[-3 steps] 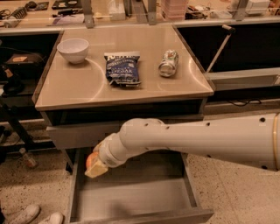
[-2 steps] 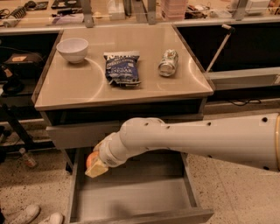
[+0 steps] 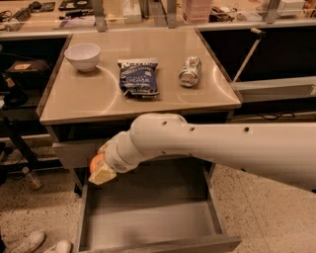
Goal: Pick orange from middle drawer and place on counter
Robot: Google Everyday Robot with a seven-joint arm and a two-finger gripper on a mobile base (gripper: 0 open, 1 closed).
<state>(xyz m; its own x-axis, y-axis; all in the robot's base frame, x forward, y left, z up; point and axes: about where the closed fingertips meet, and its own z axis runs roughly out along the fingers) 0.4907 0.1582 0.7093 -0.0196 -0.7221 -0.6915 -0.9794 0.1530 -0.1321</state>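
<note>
My white arm reaches in from the right, across the front of the cabinet. My gripper (image 3: 100, 170) is at the left, above the back-left corner of the open middle drawer (image 3: 148, 222) and just below the counter (image 3: 98, 96) edge. Its pale fingers (image 3: 102, 174) are shut on the orange (image 3: 95, 161), of which only a small bright part shows behind them. The drawer's grey floor is bare.
On the counter stand a white bowl (image 3: 82, 56) at the back left, a dark blue chip bag (image 3: 138, 77) in the middle and a tipped can (image 3: 190, 71) to the right. A cluttered bench (image 3: 148, 12) runs behind. White shoes (image 3: 42, 243) show at the lower left.
The gripper with the orange has risen slightly above the drawer's back-left corner; the arm has hardly moved otherwise.
</note>
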